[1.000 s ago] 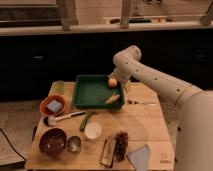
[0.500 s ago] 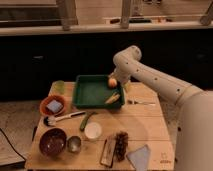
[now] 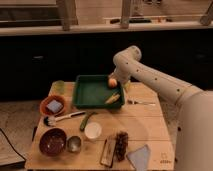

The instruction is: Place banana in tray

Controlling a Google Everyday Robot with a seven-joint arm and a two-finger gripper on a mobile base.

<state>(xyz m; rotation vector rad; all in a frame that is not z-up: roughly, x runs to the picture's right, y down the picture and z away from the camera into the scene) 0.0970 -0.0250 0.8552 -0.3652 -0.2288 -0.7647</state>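
Camera view shows the banana lying inside the tray, near its corner at 4 o'clock, just under the orange fruit. The gripper hangs over the tray's wall at 2 o'clock; whether it is clenched or released I cannot tell.

The place looks like a kitchen or a mock-up of one. A long pale counter runs across the back above dark cabinet fronts. In front of it, a wooden bench carries kitchen things: a green tray holding a banana and an orange fruit, bowls, a dish brush, a white cup and a fork. A white robot arm reaches in, its gripper at the tray's right side, just beside the orange fruit.
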